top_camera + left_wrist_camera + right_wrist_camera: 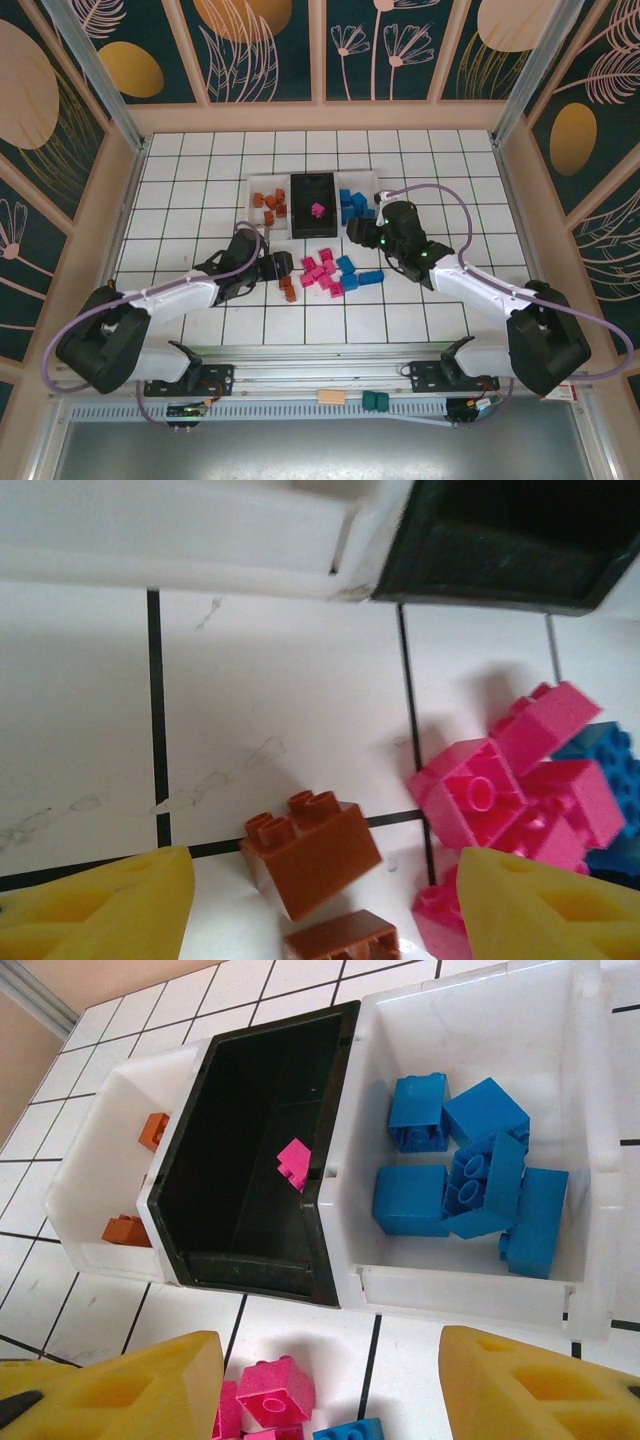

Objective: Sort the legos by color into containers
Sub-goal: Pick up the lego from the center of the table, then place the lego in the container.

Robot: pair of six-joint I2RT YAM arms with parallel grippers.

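Left gripper [322,880] hangs low over the table [80,730] with its jaws apart and nothing gripped. A brown brick [310,858] lies on the tiles in the gap between the two fingers, touching neither and sitting closer to the finger on the left of the wrist view. Its long axis runs roughly from finger to finger, skewed a little, so closing would probably land on its short ends. This arm is much the nearer one for it.

A second brown brick [340,942] lies just beside the first, on the gripper's side, and could be nudged or caught along with it. The pink cluster [510,800] crowds the other finger, which overlaps it in the wrist view, so that finger may drag a pink piece inward.

The left bin [180,540], already holding brown bricks, lies straight ahead, with the black bin [500,550] next to it.

Right gripper [330,1348] is also spread and empty, hovering near the right bin [470,1285] of blue bricks [470,1160], clear of the left arm's work
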